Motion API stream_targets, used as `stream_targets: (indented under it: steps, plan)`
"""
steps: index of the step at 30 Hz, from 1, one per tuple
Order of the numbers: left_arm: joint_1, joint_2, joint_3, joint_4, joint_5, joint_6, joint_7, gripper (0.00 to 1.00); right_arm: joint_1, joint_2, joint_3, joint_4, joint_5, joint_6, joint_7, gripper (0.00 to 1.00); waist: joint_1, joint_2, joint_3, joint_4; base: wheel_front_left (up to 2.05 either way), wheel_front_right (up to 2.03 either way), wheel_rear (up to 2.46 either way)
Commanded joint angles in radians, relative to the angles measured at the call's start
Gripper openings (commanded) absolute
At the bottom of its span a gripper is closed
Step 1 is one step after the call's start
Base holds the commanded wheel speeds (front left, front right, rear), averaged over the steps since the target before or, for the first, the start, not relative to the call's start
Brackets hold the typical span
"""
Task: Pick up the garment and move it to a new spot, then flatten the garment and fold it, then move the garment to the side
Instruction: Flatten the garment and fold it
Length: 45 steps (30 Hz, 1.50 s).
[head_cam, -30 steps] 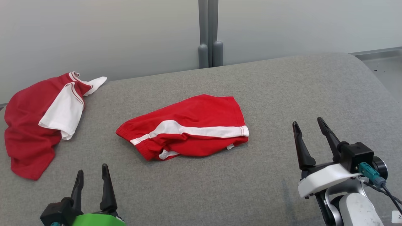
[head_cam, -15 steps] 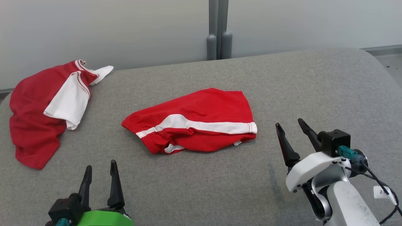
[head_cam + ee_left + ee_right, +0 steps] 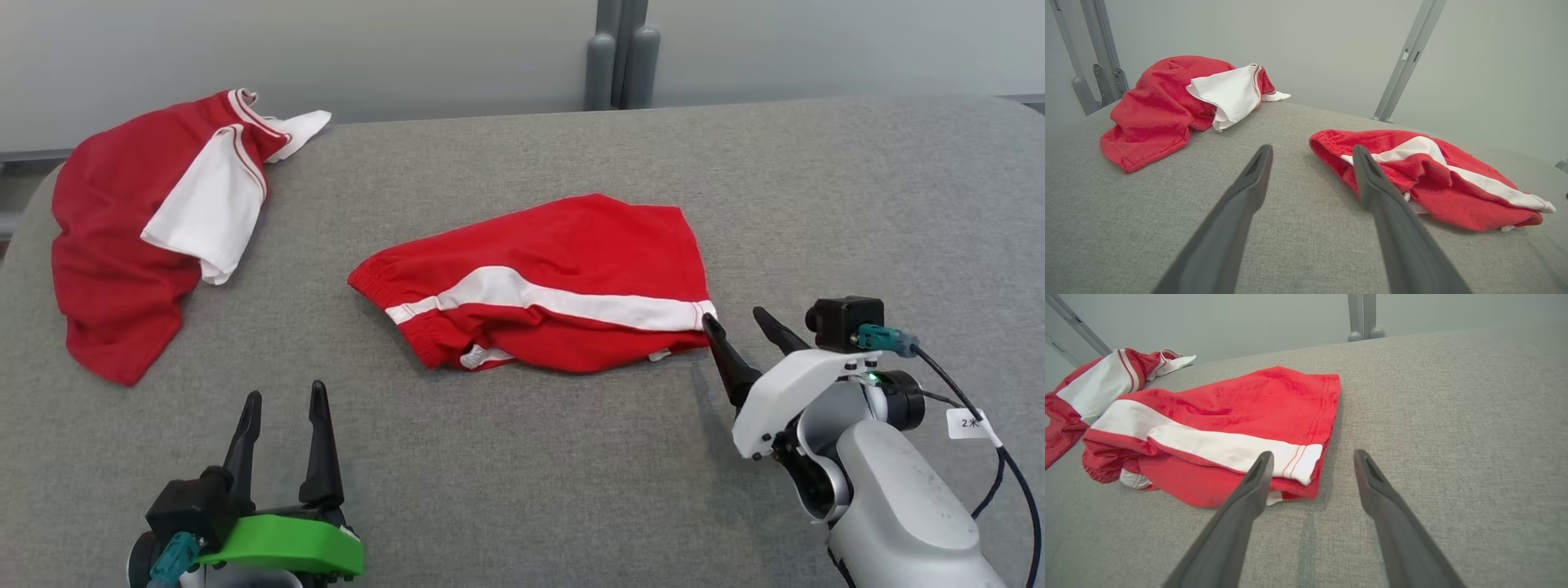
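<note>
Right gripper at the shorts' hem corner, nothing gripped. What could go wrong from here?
1. The open right gripper points at the stacked hem corner of the crumpled red shorts with a white stripe; it may pinch one layer only, or snag the grey fabric surface.
2. The red-and-white shirt lies left; moving the shorts there could tangle them.

Red-white shirt (image 3: pixel 114 245) crumpled, far-left corner of grey padded surface (image 3: pixel 571 474).

As I read them from my console: red shorts (image 3: pixel 571 245) and red shirt (image 3: pixel 114 245), soft matt knit cloth with white cloth bands; table (image 3: pixel 522 474), coarse grey woven fabric; left gripper (image 3: pixel 285 389), matt dark plastic fingers (image 3: pixel 320 445), smooth green plastic shell (image 3: pixel 277 549); right gripper (image 3: pixel 732 314), smooth white shell (image 3: pixel 784 388)
</note>
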Motion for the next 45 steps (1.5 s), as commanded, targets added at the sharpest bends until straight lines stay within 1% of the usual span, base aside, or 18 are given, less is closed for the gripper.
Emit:
stream_targets:
  steps: [1, 8, 9, 19, 30, 32, 34, 35, 36, 38, 44, 45]
  plan:
    - [-0.018, 0.003, 0.001, 0.000, 0.006, -0.003, 0.000, 1.00, -0.016, -0.008, 0.004, 0.012, 0.018, 0.000, -0.008, 1.00, 0.0000, 0.0000, 0.023, 0.026, 0.00, 0.00, 0.00]
    - [-0.025, 0.008, -0.003, 0.006, 0.009, -0.004, -0.001, 1.00, -0.068, -0.025, 0.071, 0.106, 0.100, 0.000, -0.028, 1.00, 0.0000, 0.0000, 0.047, 0.054, 0.00, 0.00, 0.00]
    - [-0.025, 0.013, -0.006, 0.005, 0.011, -0.004, -0.002, 1.00, -0.100, -0.032, 0.111, 0.154, 0.140, 0.000, -0.059, 1.00, 0.0000, 0.0000, 0.054, 0.061, 0.00, 0.00, 0.00]
    - [-0.009, 0.018, -0.013, 0.000, 0.009, 0.004, -0.002, 1.00, -0.138, -0.043, 0.192, 0.192, 0.185, 0.000, -0.114, 1.00, 0.0000, 0.0000, 0.053, 0.056, 0.00, 0.00, 0.00]
    - [-0.011, 0.022, -0.023, -0.002, 0.004, 0.008, 0.003, 1.00, -0.190, -0.045, 0.235, 0.228, 0.218, 0.000, -0.165, 1.00, 0.0000, 0.0000, 0.057, 0.064, 0.00, 0.00, 0.00]
    - [-0.013, 0.023, -0.023, -0.002, 0.002, 0.009, 0.003, 1.00, -0.199, -0.044, 0.243, 0.237, 0.223, 0.000, -0.168, 0.92, 0.0000, 0.0000, 0.059, 0.065, 0.00, 0.00, 0.00]
    - [-0.015, 0.024, -0.024, -0.003, 0.001, 0.010, 0.003, 1.00, -0.206, -0.042, 0.249, 0.245, 0.231, 0.000, -0.173, 0.87, 0.0000, 0.0000, 0.061, 0.066, 0.00, 0.00, 0.00]
    - [-0.016, 0.024, -0.024, -0.003, 0.000, 0.011, 0.003, 1.00, -0.211, -0.042, 0.248, 0.250, 0.235, 0.000, -0.178, 0.82, 0.0000, 0.0000, 0.062, 0.066, 0.00, 0.00, 0.00]
    - [-0.016, 0.025, -0.024, -0.003, -0.001, 0.012, 0.003, 1.00, -0.215, -0.041, 0.247, 0.255, 0.240, 0.000, -0.183, 0.69, 0.0000, 0.0000, 0.063, 0.067, 0.00, 0.00, 0.00]
    - [-0.017, 0.026, -0.025, -0.002, -0.003, 0.013, 0.003, 1.00, -0.223, -0.041, 0.242, 0.267, 0.245, 0.000, -0.194, 0.50, 0.0000, 0.0000, 0.064, 0.067, 0.00, 0.00, 0.00]
    - [-0.019, 0.027, -0.026, -0.003, -0.005, 0.015, 0.002, 1.00, -0.245, -0.034, 0.225, 0.311, 0.248, 0.000, -0.220, 0.31, 0.0000, 0.0000, 0.066, 0.067, 0.00, 0.00, 0.00]
    - [-0.019, 0.027, -0.026, -0.004, -0.006, 0.015, 0.002, 1.00, -0.248, -0.033, 0.224, 0.316, 0.250, 0.000, -0.223, 0.31, 0.0000, 0.0000, 0.066, 0.066, 0.00, 0.00, 0.00]
